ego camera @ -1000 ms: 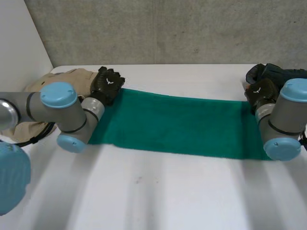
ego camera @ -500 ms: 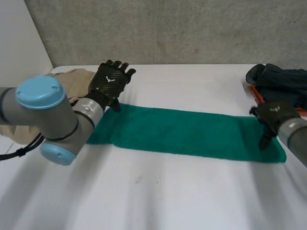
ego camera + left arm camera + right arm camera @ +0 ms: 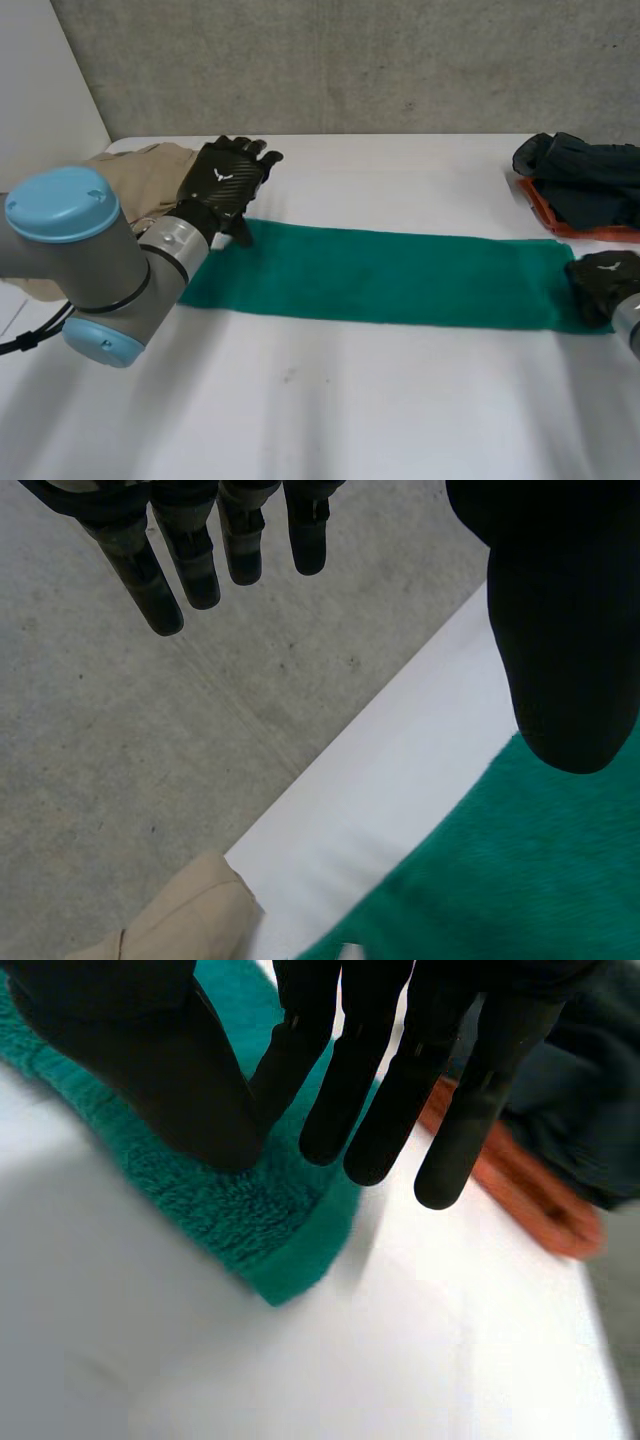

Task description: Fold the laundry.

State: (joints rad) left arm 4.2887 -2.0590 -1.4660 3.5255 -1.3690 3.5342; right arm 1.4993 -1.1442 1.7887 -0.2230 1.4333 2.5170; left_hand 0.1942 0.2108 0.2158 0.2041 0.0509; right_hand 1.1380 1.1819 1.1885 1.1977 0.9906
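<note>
lying flat across the table (image 3: pixel 330 420), the towel (image 3: pixel 380 278) is a long narrow green strip from left to right, so i judge that one lengthwise fold is perhaps done and the folds end to end are left to do. a beige cloth (image 3: pixel 140 170) at the far left and a dark cloth (image 3: pixel 590 170) on an orange tray (image 3: pixel 548 222) at the far right look not yet folded. the left hand (image 3: pixel 225 180) hovers over the far left corner of the towel, its fingers (image 3: pixel 165 585) straight and spread, holding nothing; its thumb (image 3: pixel 565 650) points down to the towel, but i cannot tell if it touches. the right hand (image 3: pixel 603 283) is at the towel's right end, fingers (image 3: pixel 460 1100) straight and a little apart, thumb (image 3: pixel 180 1080) resting on the towel, not pinching it.
</note>
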